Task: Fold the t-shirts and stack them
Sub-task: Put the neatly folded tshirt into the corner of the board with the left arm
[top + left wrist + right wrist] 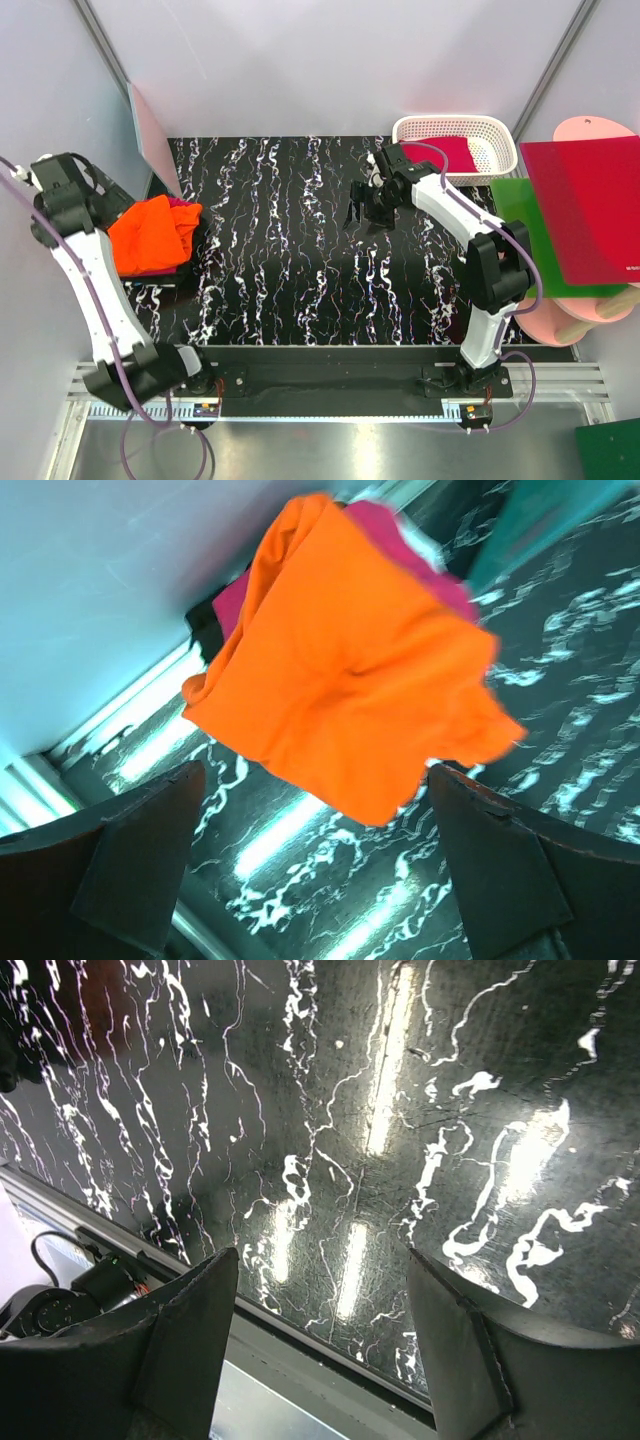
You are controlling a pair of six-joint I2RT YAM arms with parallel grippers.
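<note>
Since orange shirt (350,670) lies atop pink shirt (385,528) at table (280,260) left edge, likely stack spot, left gripper (315,805) hangs above it, wide and empty; right gripper (322,1260) part-open, empty, over table middle.

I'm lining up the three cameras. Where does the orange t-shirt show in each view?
Top external: orange t-shirt at the left edge of the tabletop.
Left wrist: upper centre, lying on a magenta shirt.
Right wrist: not in it.
Shared landmark: the black white-veined tabletop, in all three views.
</note>
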